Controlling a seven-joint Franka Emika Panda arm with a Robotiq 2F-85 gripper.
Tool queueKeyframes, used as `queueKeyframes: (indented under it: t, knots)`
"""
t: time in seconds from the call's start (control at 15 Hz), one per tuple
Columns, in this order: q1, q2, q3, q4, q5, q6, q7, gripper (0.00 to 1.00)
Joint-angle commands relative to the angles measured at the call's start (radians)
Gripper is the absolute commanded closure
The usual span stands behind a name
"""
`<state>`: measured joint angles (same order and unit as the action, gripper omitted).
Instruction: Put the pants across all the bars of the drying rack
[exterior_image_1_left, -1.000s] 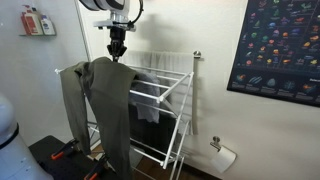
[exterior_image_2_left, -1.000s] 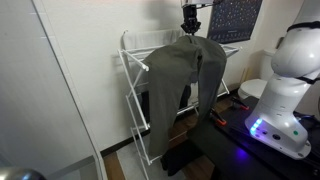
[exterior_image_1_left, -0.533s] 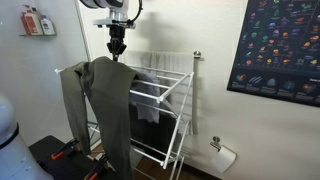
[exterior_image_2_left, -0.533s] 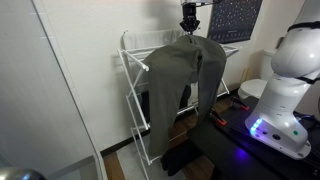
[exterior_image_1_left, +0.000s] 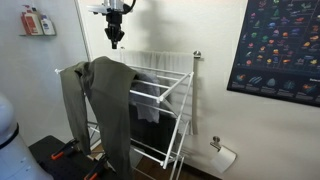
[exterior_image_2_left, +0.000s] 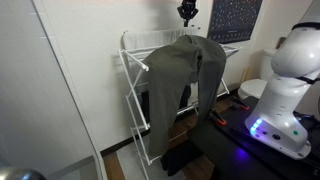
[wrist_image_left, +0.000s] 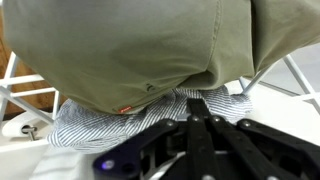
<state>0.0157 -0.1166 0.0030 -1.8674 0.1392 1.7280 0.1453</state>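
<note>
The olive-grey pants (exterior_image_1_left: 100, 100) hang over one end of the white drying rack (exterior_image_1_left: 165, 95), legs trailing down; they show the same way in both exterior views (exterior_image_2_left: 185, 75). Most of the thin white bars (exterior_image_1_left: 155, 85) stay bare. My gripper (exterior_image_1_left: 114, 38) hovers above the pants, apart from them, also seen near the top edge of an exterior view (exterior_image_2_left: 186, 13). In the wrist view its fingers (wrist_image_left: 198, 108) are pressed together and empty, with the pants (wrist_image_left: 130, 45) below, a separate striped cloth (wrist_image_left: 110, 125) showing beside them.
A dark cloth (exterior_image_1_left: 148, 108) hangs lower inside the rack. A poster (exterior_image_1_left: 275, 45) is on the wall. A white robot base (exterior_image_2_left: 280, 95) stands on a dark platform (exterior_image_2_left: 235, 150). A translucent panel (exterior_image_2_left: 60, 90) is close to the rack.
My gripper has risen straight up away from the pants, which stay draped on the rack as before.
</note>
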Motion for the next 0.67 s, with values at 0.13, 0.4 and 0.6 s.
queueKeyframes:
  t: [0.13, 0.4, 0.6]
  knots:
    - [0.004, 0.034, 0.017, -0.013, -0.051, 0.002, 0.001, 0.53]
    - [0.011, 0.102, 0.019, -0.011, -0.011, 0.07, -0.026, 0.23]
    - [0.019, 0.154, 0.023, -0.003, 0.0, 0.107, -0.028, 0.01]
